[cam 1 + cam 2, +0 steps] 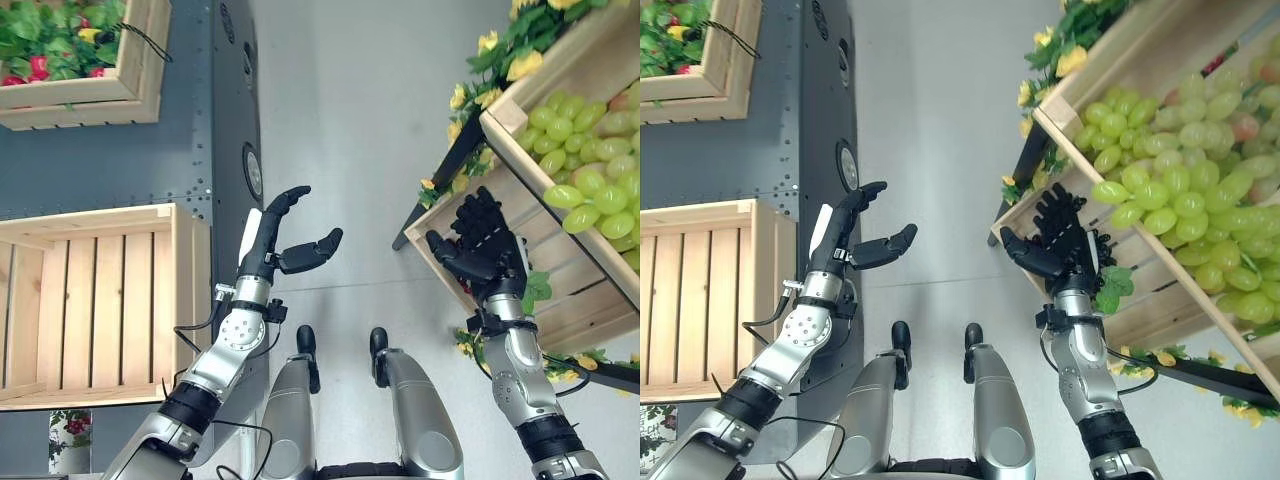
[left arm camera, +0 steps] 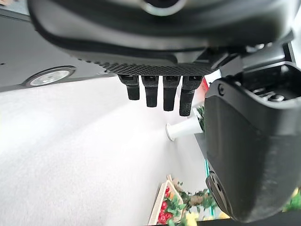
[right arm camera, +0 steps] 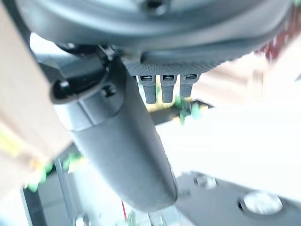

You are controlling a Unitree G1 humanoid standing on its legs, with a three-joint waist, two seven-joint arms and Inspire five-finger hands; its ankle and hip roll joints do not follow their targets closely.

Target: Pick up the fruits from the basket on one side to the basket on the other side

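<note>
A wooden crate [image 1: 548,95] on my right is tilted toward me and holds bunches of green grapes [image 1: 590,160]. My right hand [image 1: 480,245] is raised over a separate, lower crate beneath that crate, open, its fingers spread and holding nothing; in the right eye view this hand [image 1: 1060,240] sits just left of the grapes [image 1: 1170,190]. An empty wooden crate [image 1: 90,300] stands on my left. My left hand [image 1: 285,245] hovers over the floor beside this crate's right wall, open with thumb apart, holding nothing.
Another wooden crate [image 1: 85,55] with red and green produce sits at the far left on a dark metal stand [image 1: 215,150]. Yellow flowers and leaves [image 1: 490,60] trim the right crate. Grey floor [image 1: 350,130] lies between the two sides.
</note>
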